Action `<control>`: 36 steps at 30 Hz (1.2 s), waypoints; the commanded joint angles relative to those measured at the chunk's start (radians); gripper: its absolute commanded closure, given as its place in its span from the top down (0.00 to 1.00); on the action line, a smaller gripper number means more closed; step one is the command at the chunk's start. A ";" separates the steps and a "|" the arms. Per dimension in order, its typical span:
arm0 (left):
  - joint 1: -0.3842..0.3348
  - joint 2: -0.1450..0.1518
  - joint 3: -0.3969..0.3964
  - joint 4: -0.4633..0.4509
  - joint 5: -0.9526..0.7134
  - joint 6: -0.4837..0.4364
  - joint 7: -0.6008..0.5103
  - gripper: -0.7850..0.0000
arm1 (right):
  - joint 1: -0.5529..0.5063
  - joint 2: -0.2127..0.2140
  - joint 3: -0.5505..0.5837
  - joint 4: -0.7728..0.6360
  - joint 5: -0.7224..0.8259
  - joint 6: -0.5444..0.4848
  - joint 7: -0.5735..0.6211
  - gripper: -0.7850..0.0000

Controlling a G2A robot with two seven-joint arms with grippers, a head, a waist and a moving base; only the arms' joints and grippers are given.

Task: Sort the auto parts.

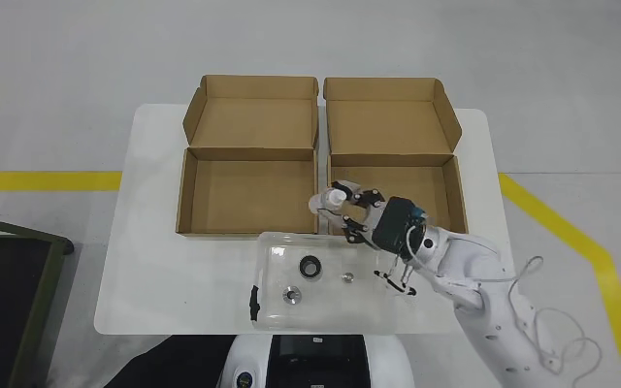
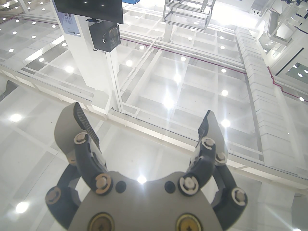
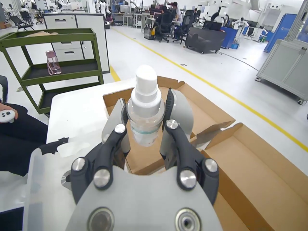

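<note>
Spray bottle [image 3: 145, 90]: clear plastic, probably light, stiff, slick.
Right gripper [image 3: 145, 111]: clamped across its body, below the cap.
Place: twelve o'clock of the tray [image 1: 330, 310].
Left gripper [image 2: 144, 123]: jaws apart, empty.

Clear white-capped bottle [image 3: 145, 90] in end effector [image 3: 145, 103]

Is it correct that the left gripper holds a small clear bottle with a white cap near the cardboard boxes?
Not quite: the right gripper holds it, not the left, as the right wrist view shows. So: the right gripper holds a small clear bottle with a white cap near the cardboard boxes.
</note>
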 commanded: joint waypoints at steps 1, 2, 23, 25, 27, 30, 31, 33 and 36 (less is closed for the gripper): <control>0.000 0.000 0.000 0.000 0.000 0.000 0.000 1.00 | 0.002 0.001 0.005 0.017 -0.006 0.006 0.009 0.00; 0.000 0.000 0.000 0.000 0.000 0.000 0.000 1.00 | 0.003 0.001 0.007 0.026 -0.008 0.008 0.014 0.00; 0.000 0.000 0.000 0.000 0.000 0.000 0.000 1.00 | 0.099 -0.004 0.009 0.243 -0.041 0.069 0.117 0.00; 0.000 0.000 0.000 0.000 0.000 0.000 0.000 1.00 | 0.112 -0.006 0.001 0.267 -0.041 0.082 0.130 0.00; 0.000 0.000 0.000 0.000 0.000 0.000 0.000 1.00 | 0.125 -0.009 -0.009 0.288 -0.036 0.085 0.140 0.00; 0.000 0.000 0.000 0.000 0.000 0.000 0.000 1.00 | 0.147 -0.013 -0.024 0.314 -0.036 0.085 0.157 0.00; 0.000 0.000 0.000 0.000 0.000 0.000 0.000 1.00 | 0.155 -0.014 -0.029 0.322 -0.035 0.086 0.160 0.00; 0.000 0.000 0.000 0.000 0.000 0.000 0.000 1.00 | 0.170 -0.017 -0.039 0.340 -0.033 0.086 0.167 0.00; 0.000 0.000 0.000 0.000 0.000 0.000 0.000 1.00 | 0.192 -0.020 -0.053 0.362 -0.029 0.081 0.184 0.00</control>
